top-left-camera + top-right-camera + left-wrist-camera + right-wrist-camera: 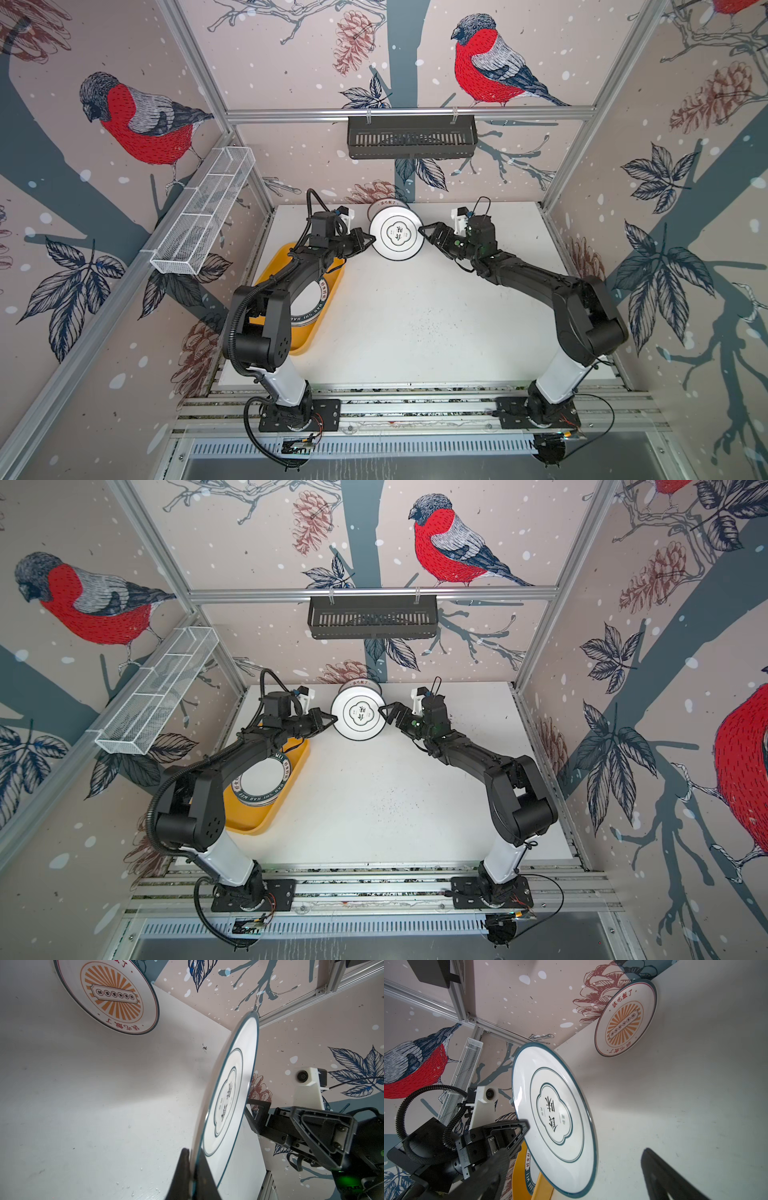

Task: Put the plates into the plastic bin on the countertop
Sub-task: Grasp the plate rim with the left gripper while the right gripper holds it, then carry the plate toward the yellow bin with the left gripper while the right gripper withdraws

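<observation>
The left claw is clamped on the left rim of the round white plate with thin dark rim and central emblem, held above the far middle of the white speckled counter. The right claw is apart, beside the plate's right rim. The shallow yellow plastic bin sits at the left.

Emblem plate over the back middle of the countertop, sunburst plate just behind it; plastic bin at left, lettered-rim plate lying inside.
</observation>
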Controlling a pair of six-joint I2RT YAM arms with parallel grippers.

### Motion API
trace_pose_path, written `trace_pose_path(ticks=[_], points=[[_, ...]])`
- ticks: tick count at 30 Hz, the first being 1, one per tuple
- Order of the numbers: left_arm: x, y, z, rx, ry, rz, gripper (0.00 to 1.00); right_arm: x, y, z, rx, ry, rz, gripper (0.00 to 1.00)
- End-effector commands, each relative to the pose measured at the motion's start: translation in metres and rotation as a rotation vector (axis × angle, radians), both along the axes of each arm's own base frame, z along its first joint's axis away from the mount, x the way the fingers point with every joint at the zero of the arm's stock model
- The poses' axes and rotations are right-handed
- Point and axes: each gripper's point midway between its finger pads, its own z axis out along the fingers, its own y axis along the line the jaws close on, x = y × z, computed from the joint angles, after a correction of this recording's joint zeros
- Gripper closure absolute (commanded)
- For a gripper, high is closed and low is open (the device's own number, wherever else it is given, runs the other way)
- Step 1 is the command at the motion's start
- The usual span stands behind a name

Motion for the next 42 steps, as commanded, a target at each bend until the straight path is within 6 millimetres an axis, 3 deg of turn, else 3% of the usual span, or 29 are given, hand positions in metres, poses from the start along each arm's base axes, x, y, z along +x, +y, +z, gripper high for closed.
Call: trace_pose_path(ticks=[1, 8, 15, 21, 31, 42], points=[[0.002, 0.000, 0.019, -0.028, -0.064, -0.013, 1.00, 0.002, -0.008, 0.012, -0.014, -0.064, -0.023, 0.01], [0.004, 0.006, 0.024, -0.032, -0.076, 0.000, 1.00, -0.002, -0.033, 0.026, -0.042, -0.094, -0.082, 0.01], [0.005, 0.011, 0.027, -0.039, -0.078, 0.013, 1.00, -0.010, -0.072, 0.040, -0.078, -0.134, -0.184, 0.01], [0.007, 0.017, 0.031, -0.043, -0.085, 0.039, 1.00, -0.013, -0.094, 0.041, -0.109, -0.138, -0.247, 0.01], [0.004, 0.027, 0.040, -0.069, -0.083, 0.081, 1.00, -0.015, -0.117, 0.040, -0.110, -0.148, -0.302, 0.00], [-0.031, 0.066, 0.047, -0.121, -0.076, 0.200, 1.00, -0.009, -0.122, 0.033, -0.110, -0.141, -0.320, 0.01]])
